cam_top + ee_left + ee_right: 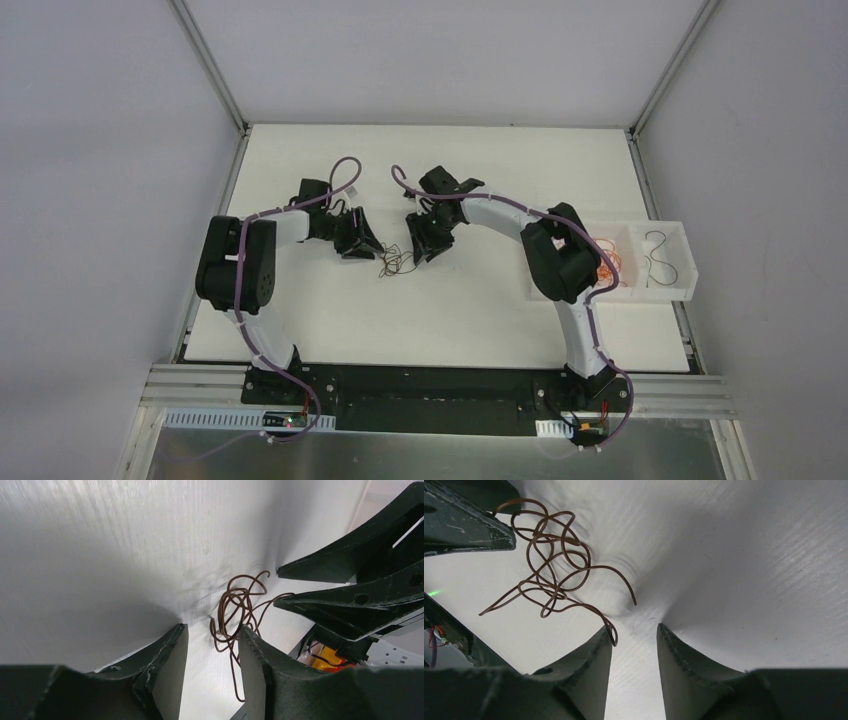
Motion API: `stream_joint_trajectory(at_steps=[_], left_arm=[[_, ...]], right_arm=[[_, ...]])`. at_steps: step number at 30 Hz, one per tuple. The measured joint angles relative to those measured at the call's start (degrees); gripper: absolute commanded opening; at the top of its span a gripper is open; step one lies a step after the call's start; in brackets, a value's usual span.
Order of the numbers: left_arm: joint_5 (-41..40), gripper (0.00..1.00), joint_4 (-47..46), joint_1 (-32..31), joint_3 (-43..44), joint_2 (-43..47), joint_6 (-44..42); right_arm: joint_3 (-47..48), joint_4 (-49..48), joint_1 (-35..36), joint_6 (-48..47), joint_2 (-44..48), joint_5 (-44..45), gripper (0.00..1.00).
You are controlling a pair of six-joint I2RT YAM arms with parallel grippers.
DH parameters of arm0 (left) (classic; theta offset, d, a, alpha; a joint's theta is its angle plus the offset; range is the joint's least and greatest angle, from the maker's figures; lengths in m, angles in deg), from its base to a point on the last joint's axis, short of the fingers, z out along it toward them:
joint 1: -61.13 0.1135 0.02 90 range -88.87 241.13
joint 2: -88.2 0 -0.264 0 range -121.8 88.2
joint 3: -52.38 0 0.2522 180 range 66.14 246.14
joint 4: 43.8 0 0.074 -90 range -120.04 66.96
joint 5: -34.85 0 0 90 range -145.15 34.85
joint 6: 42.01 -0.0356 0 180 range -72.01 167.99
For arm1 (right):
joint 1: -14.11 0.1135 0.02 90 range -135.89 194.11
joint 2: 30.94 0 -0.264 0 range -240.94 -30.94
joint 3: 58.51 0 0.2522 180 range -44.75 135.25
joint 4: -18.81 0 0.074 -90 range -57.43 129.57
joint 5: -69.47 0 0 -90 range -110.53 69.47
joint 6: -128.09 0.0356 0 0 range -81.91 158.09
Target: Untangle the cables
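From above, we see the cables as a small brown wad on the table, between the left gripper and the right gripper. Their jaw gaps are too small to judge here. A tray at the right holds more wires, partly hidden by the arm.

The left wrist view shows spread jaws, with one strand running along a finger, unpinched.

The right wrist view shows spread jaws, a wire end touching one fingertip.

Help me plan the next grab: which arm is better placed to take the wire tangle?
Probably left. Loops of the cables lie in the gap of the open left pincer. The open right pincer has only a bit of wire at the edge of its gap, the tangle off to one side.
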Motion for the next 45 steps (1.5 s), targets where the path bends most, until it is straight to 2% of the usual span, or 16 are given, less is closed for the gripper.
stream_joint_trajectory(at_steps=[2,5,7,8,15,19,23,31,33,36,38,40,41,42,45], left_arm=[[-0.02,0.37,-0.96,0.0,0.37,-0.52,0.26],[0.02,0.18,-2.4,-0.09,0.94,-1.27,0.87],[0.09,0.04,-3.06,-0.15,1.14,-1.7,1.38],[0.04,0.0,-3.37,-0.31,1.2,-1.86,1.68],[0.57,0.0,-2.1,1.49,0.9,0.79,1.68],[0.61,0.0,0.5,8.02,0.79,8.55,0.61],[2.03,0.0,3.78,13.75,0.79,18.12,-0.44],[6.21,0.0,9.16,14.38,0.79,28.81,-1.86],[5.57,0.0,10.23,15.91,1.03,30.14,-2.95],[6.34,0.0,10.95,19.47,1.86,30.18,-2.82],[7.72,0.0,11.08,18.47,2.78,30.21,-2.45],[8.28,0.0,11.15,13.81,4.04,30.45,-1.86],[8.55,0.01,11.13,10.6,4.68,30.69,-1.57],[8.68,0.09,11.15,7.41,5.22,30.95,-1.44],[9.38,0.42,11.1,-0.02,6.82,31.95,-1.29]], right_arm=[[0.44,-0.02,0.11,0.02,-0.37,0.07,0.36],[1.05,-0.09,0.37,0.07,-0.92,0.13,0.27],[1.29,-0.04,0.48,0.0,-1.14,0.24,0.12],[1.31,-0.04,0.52,-0.2,-1.2,0.37,0.0],[-1.88,1.36,0.0,-2.4,1.66,4.02,0.0],[-9.51,2.99,-3.02,-3.78,10.23,7.08,0.0],[-12.98,3.21,-9.07,-4.17,19.52,7.56,0.0],[-13.05,2.67,-17.2,-4.24,35.04,2.64,0.0],[-13.16,4.39,-20.61,-4.9,37.27,2.58,0.0],[-13.4,8.02,-29.55,-6.05,40.33,1.62,0.0],[-13.4,9.49,-32.85,-6.32,42.21,-0.04,0.0],[-13.27,11.06,-33.31,-6.32,44.92,-3.13,0.0],[-13.05,11.54,-33.07,-6.29,46.05,-4.33,0.0],[-12.46,12.41,-32.89,-6.27,47.28,-5.6,0.0],[-8.48,14.51,-33.9,-6.19,50.21,-8.52,0.0]])
